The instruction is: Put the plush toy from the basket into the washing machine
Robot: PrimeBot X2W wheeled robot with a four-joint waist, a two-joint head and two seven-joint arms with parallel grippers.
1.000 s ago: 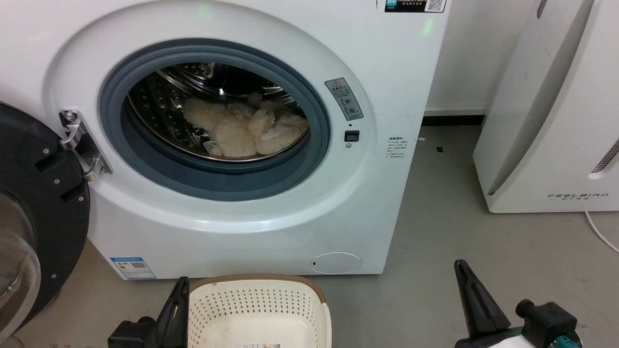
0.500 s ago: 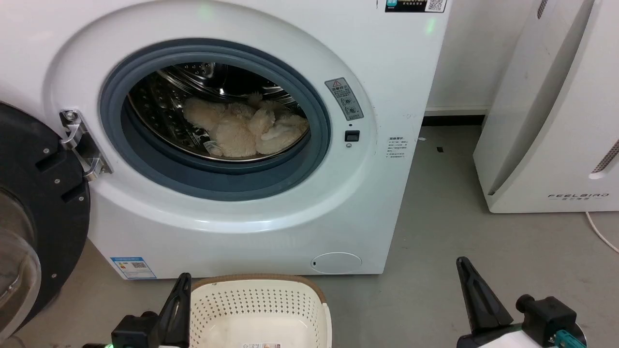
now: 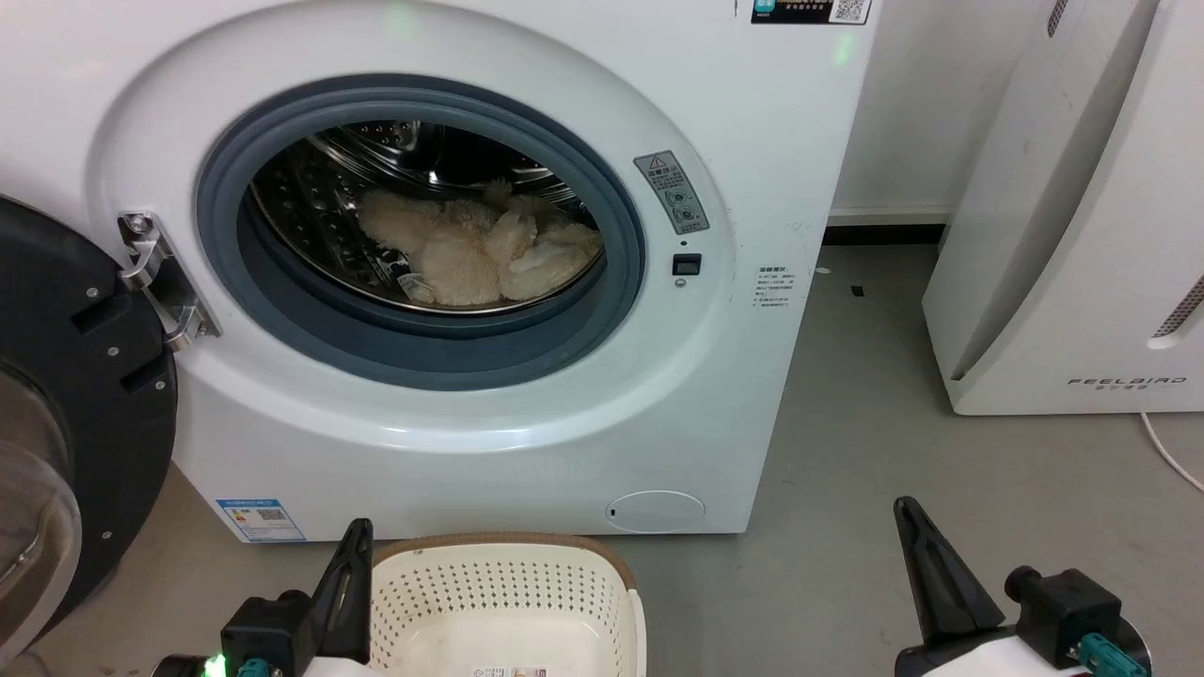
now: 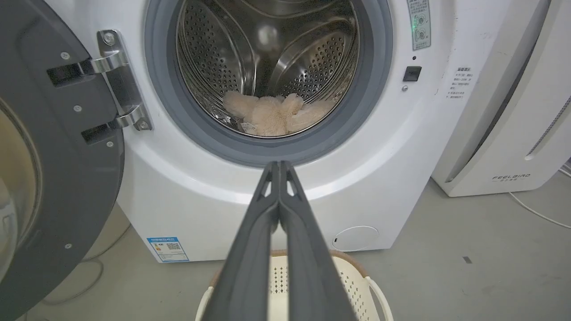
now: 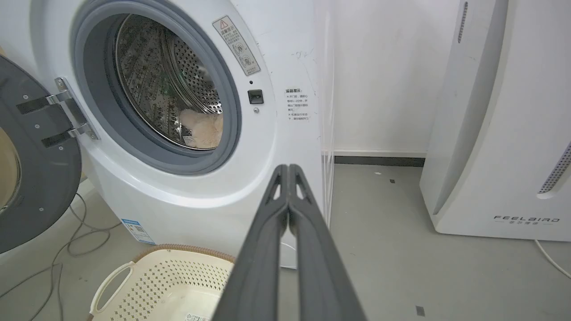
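The cream plush toy (image 3: pixel 475 246) lies in the steel drum of the white washing machine (image 3: pixel 752 169), behind the grey gasket; it also shows as a plush toy (image 4: pixel 274 115) low in the drum and partly as a plush toy (image 5: pixel 201 128). The cream basket (image 3: pixel 503 602) stands on the floor before the washer, with nothing but a label sticker inside. My left gripper (image 3: pixel 356 538) is shut at the basket's left rim, holding nothing. My right gripper (image 3: pixel 905 512) is shut over the floor to the right. The left gripper (image 4: pixel 279 164) and right gripper (image 5: pixel 288 166) show fingers pressed together.
The black-framed glass door (image 3: pixel 66 414) hangs open at the left on its steel hinge (image 3: pixel 155 282). A white FEELBIRD appliance (image 3: pixel 1072 235) stands at the right. Grey floor (image 3: pixel 847 404) lies between them; cables (image 5: pixel 76 240) trail under the door.
Both grippers have drifted slightly in the head view, the left a little right and up, the right a little right and up. The toy and basket have stayed put.
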